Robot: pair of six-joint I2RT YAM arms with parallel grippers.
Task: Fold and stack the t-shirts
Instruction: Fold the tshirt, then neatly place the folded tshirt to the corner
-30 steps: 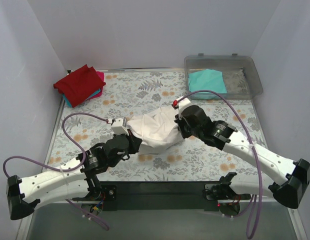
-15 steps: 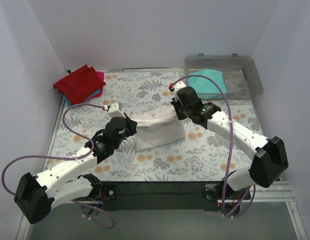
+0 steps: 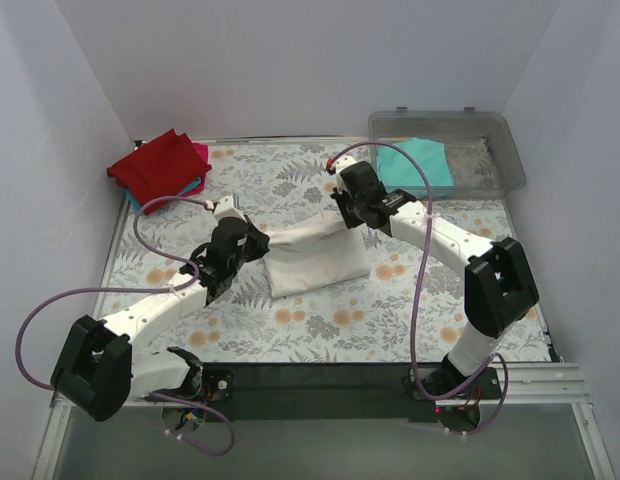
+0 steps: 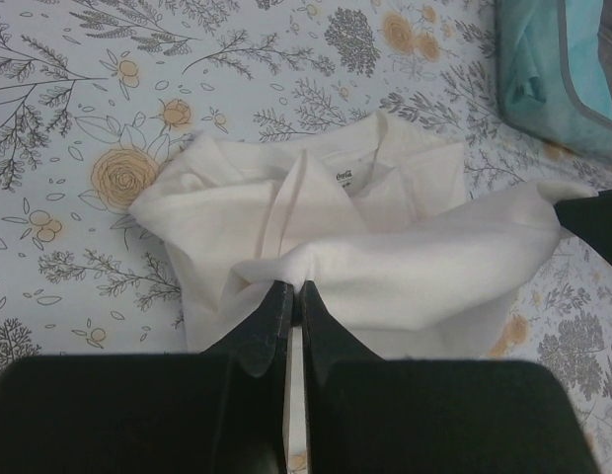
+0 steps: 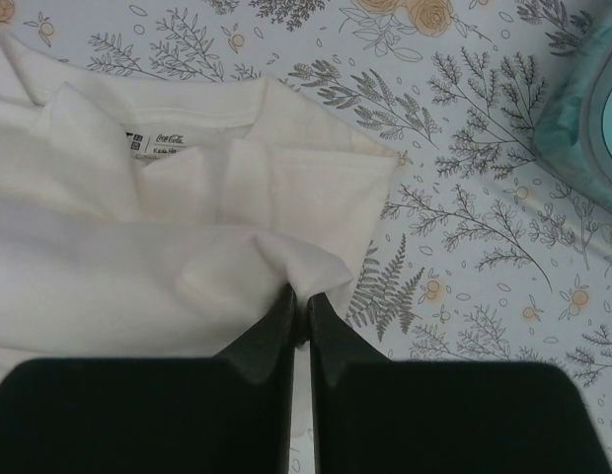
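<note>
The white t-shirt [image 3: 312,258] lies partly folded mid-table, its collar label up [image 4: 347,176] [image 5: 168,141]; no red print shows. My left gripper [image 3: 254,243] [image 4: 293,288] is shut on the shirt's left edge. My right gripper [image 3: 346,216] [image 5: 299,294] is shut on its right edge. The cloth stretches between them above the folded part. A red tee [image 3: 158,165] tops a folded stack at the back left, with pink [image 3: 201,153] and blue [image 3: 137,204] edges showing under it. A teal tee [image 3: 417,163] lies in the bin.
A clear plastic bin [image 3: 495,150] stands at the back right; its edge shows in the left wrist view [image 4: 582,109] and the right wrist view [image 5: 582,138]. The floral table cover [image 3: 410,310] is bordered by white walls.
Both grippers have carried the shirt's near edge away from the bases toward the back, laying it over the rest. Both arms are stretched farther out.
</note>
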